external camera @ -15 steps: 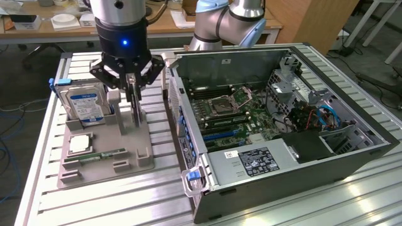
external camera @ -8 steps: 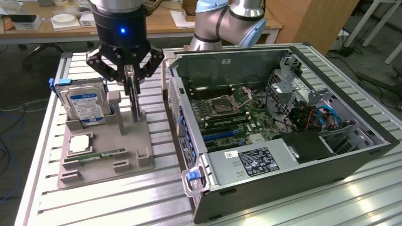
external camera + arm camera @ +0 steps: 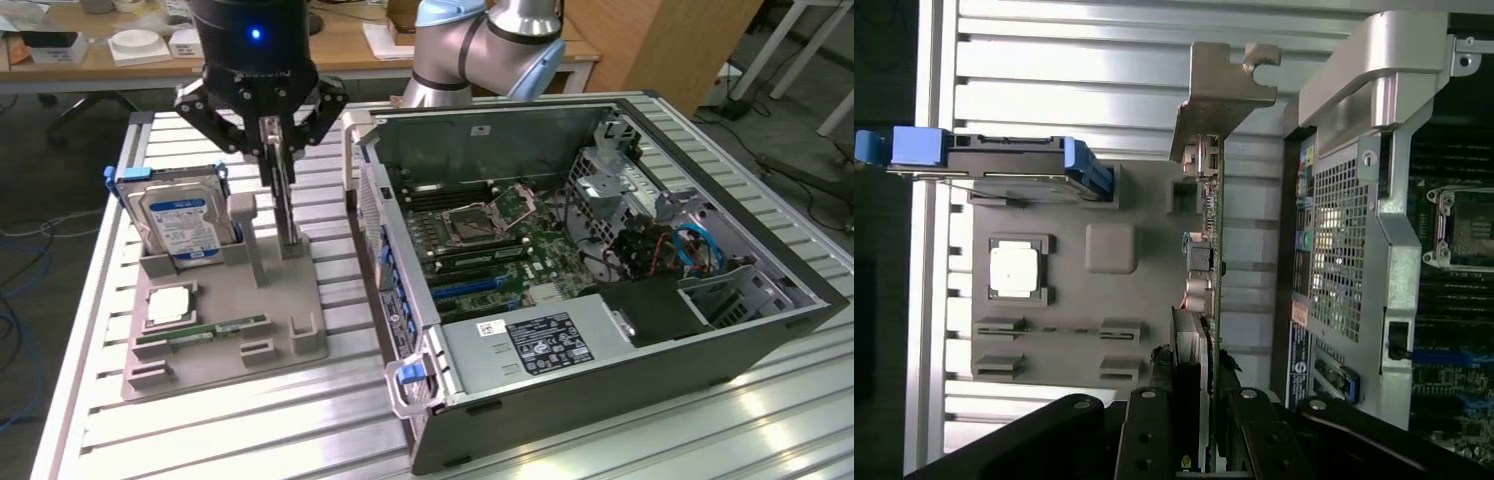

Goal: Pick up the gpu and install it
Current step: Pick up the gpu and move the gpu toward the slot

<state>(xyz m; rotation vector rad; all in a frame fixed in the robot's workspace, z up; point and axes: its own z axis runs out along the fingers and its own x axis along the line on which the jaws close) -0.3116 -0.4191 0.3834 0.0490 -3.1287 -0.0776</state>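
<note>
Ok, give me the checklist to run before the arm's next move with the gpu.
1. Jaws closed on both faces of the gpu: ok.
2. gpu standing upright in the grey holder: ok.
3. Hard drive apart from the gpu: ok.
4. Computer case side open, motherboard exposed: ok.
5. Blue expansion slots free of obstruction: cannot tell.

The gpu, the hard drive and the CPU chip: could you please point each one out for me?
gpu (image 3: 1219, 90): wrist view, on its silver end bracket.
hard drive (image 3: 187, 226): exterior view, on its blue label.
CPU chip (image 3: 171, 303): exterior view, on its silver top face.
</note>
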